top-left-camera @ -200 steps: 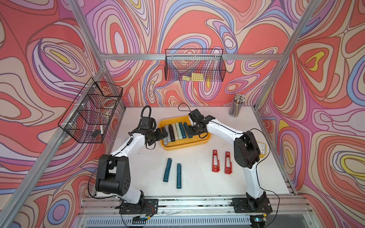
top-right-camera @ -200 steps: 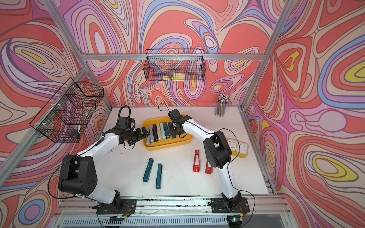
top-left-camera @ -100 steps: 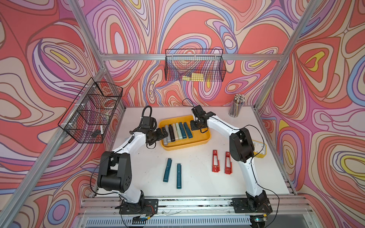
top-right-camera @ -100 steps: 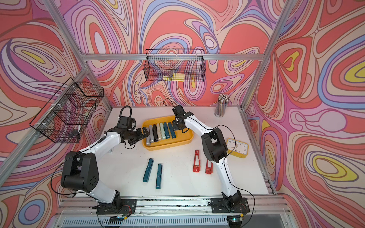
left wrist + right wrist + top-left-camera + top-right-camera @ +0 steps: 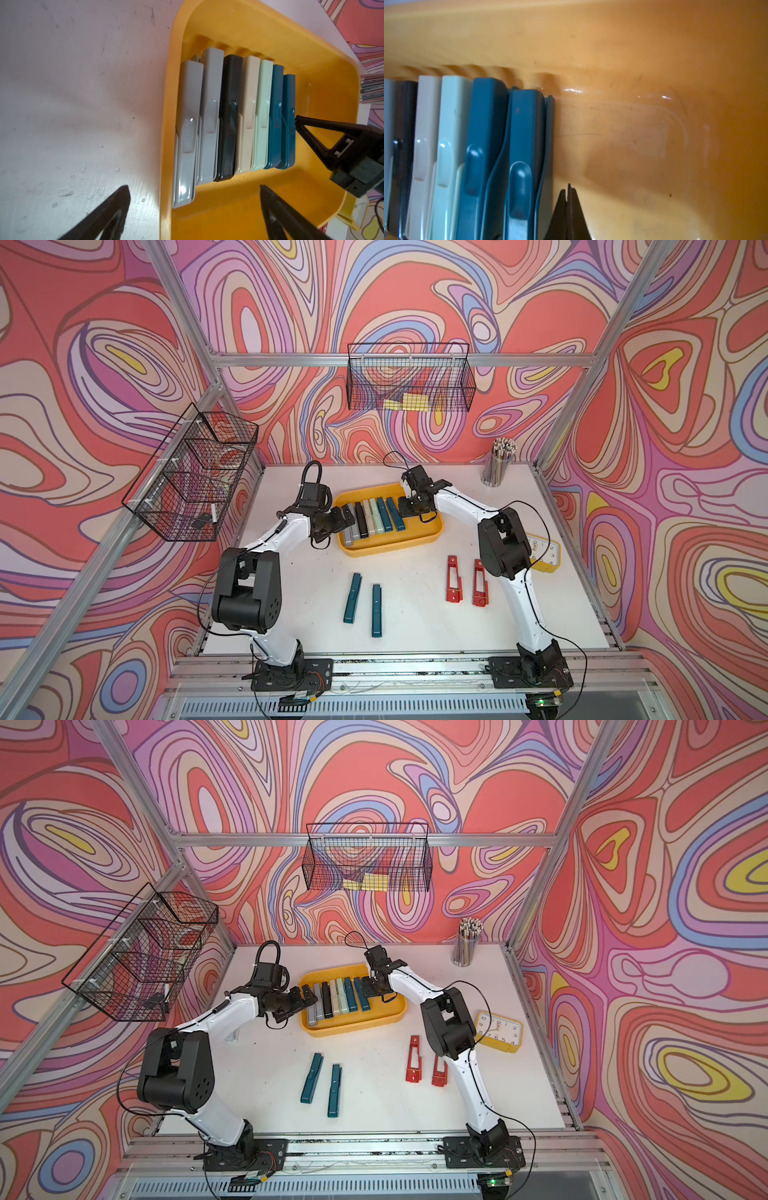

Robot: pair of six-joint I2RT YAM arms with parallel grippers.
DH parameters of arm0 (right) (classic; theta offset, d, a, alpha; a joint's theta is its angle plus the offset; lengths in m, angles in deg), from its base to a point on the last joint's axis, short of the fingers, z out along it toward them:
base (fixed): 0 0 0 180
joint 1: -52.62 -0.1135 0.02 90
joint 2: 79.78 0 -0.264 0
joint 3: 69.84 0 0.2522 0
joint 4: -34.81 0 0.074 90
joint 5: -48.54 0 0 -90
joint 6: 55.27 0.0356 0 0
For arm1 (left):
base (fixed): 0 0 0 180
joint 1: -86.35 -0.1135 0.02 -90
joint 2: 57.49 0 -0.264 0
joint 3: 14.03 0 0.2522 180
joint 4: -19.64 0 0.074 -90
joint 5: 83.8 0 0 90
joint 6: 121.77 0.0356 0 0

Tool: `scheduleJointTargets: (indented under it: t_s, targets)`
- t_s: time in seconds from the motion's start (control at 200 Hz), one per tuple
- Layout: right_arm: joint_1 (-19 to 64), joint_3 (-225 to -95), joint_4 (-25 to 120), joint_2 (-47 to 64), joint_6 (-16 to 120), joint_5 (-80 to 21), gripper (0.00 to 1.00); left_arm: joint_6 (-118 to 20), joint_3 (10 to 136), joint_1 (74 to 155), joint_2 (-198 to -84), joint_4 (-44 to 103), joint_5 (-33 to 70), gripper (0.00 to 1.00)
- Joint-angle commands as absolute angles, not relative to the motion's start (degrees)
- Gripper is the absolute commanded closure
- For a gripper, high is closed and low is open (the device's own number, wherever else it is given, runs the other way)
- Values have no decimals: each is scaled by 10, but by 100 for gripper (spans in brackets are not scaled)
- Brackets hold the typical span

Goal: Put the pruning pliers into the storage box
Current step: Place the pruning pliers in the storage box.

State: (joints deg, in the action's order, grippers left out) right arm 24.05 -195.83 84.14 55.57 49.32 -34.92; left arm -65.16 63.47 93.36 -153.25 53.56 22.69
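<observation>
Shut since the earlier view, right gripper [image 5: 405, 508] holds nothing, tips beside the outermost of seven pruning pliers [image 5: 374, 518] rowed in the storage box [image 5: 419, 531]. Wide and empty, left gripper [image 5: 347, 517] hovers at its rim. Loose teal pair [image 5: 352, 603] lies nearer the left arm and red pair [image 5: 454, 584] nearer the right, long axes pointing boxward.

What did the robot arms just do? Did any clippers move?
The right gripper shut its jaws the last bit, on nothing, tip beside the end teal plier in the storage box; that arm's elbow swung inward. The left gripper stayed open at the box's other end. No pruning pliers moved: seven in the box, two teal pliers and two red pliers on the table.
</observation>
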Motion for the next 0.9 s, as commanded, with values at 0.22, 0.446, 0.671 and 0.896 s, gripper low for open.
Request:
scheduleJointTargets:
  t_s: [0.22, 0.446, 0.671, 0.896]
  targets:
    - [239, -1935, 808, 566, 515, -301, 100, -667, 645, 929, -1548, 517, 237, 1]
    - [237, -1941, 806, 573, 516, -291, 100, -671, 646, 931, -1551, 513, 241, 1]
    - [234, -1950, 808, 577, 517, -288, 100, -670, 654, 934, -1561, 511, 242, 1]
    - [230, -1954, 808, 579, 520, -284, 100, -668, 670, 936, -1573, 515, 243, 1]
